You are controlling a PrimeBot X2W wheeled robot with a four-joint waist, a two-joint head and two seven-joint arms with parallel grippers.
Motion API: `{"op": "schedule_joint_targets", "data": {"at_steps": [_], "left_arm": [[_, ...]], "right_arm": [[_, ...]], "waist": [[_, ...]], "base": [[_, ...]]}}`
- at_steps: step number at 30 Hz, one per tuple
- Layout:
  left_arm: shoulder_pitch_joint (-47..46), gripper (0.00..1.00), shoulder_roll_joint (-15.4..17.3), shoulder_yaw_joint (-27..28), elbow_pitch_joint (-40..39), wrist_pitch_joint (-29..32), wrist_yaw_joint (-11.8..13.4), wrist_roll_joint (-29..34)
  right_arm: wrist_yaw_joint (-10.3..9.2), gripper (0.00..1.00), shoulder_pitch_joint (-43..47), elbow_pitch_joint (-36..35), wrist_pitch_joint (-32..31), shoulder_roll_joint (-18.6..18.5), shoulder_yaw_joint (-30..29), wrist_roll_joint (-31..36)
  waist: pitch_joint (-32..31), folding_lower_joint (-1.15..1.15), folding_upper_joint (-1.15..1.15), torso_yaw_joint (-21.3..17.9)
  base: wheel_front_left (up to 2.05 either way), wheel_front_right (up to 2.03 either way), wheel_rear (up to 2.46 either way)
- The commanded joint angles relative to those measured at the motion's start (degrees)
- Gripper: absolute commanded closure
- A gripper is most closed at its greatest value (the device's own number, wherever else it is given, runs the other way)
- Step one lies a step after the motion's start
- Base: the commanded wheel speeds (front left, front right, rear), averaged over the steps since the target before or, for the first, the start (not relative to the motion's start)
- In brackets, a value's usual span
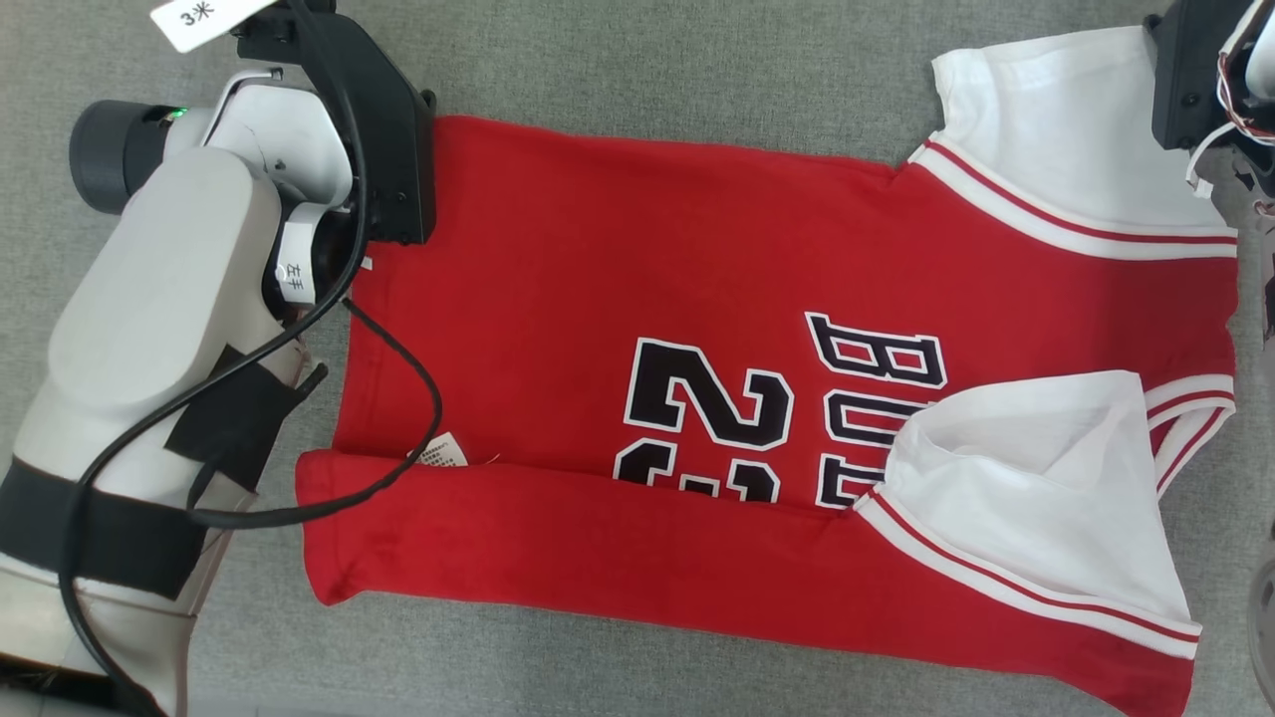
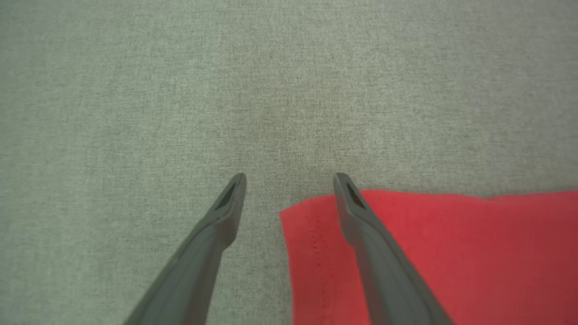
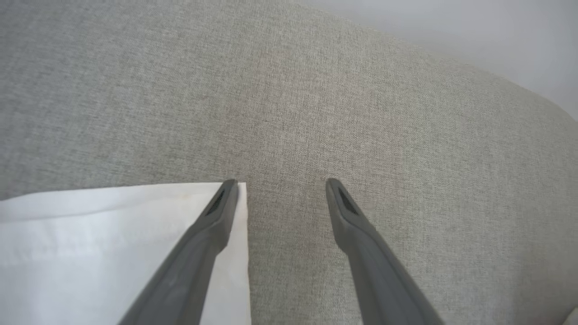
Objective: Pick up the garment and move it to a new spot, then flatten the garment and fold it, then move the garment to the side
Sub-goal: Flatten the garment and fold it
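The garment (image 1: 637,299) is a red jersey with white sleeves and black lettering, spread on the grey cloth surface. Its near long edge is folded over the print, and one white sleeve (image 1: 1036,478) lies on top. My left arm's wrist housing (image 1: 379,129) hangs over the hem's far corner. In the left wrist view my left gripper (image 2: 290,180) is open above that red corner (image 2: 316,225), holding nothing. In the right wrist view my right gripper (image 3: 282,185) is open over the corner of the far white sleeve (image 3: 113,243), holding nothing.
Grey woven fabric (image 1: 697,60) covers the whole work surface around the jersey. A black cable (image 1: 398,398) from my left arm loops across the jersey's hem end. The surface's edge curves away at the upper right of the right wrist view.
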State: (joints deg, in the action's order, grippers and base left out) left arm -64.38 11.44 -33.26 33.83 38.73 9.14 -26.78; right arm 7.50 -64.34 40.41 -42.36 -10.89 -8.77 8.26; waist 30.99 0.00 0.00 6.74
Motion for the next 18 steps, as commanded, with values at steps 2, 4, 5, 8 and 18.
{"op": "schedule_joint_targets", "data": {"at_steps": [2, 4, 5, 8, 18], "left_arm": [[1.0, 0.00, 0.7, 0.2, -0.4, 0.7, 0.1, -0.5], [1.5, 0.00, 0.9, -0.1, -0.9, 1.9, 0.3, -0.7], [1.9, 0.00, 0.9, -0.1, -1.2, 2.4, 0.4, -1.1], [2.4, 0.00, 1.3, -0.2, -2.0, 3.0, 0.8, -1.3], [3.3, 1.00, 1.2, -0.5, -1.6, 2.0, 1.4, -1.7]], "right_arm": [[-0.03, 0.00, -0.3, 0.2, 0.2, -0.4, -0.2, 0.5], [-0.03, 0.00, -0.4, 0.3, 0.3, -0.4, -0.3, 0.6], [-0.03, 0.00, -0.4, 0.4, 0.4, -0.4, -0.4, 0.5], [-0.03, 0.00, -0.5, 0.5, 0.6, -0.2, -0.4, 0.6], [-0.03, 0.00, -0.9, 1.0, 0.9, 0.1, 0.1, 0.9]], "waist": [[-0.1, 0.00, 0.00, 0.1], [-0.2, 0.00, 0.00, 0.2], [-0.2, 0.00, 0.00, 0.3], [0.1, 0.00, 0.00, 0.3], [0.6, 0.00, 0.00, -0.1]], "base": [[0.00, 0.00, 0.00], [0.00, 0.00, 0.00], [0.00, 0.00, 0.00], [0.00, 0.00, 0.00], [0.00, 0.00, 0.00]]}}
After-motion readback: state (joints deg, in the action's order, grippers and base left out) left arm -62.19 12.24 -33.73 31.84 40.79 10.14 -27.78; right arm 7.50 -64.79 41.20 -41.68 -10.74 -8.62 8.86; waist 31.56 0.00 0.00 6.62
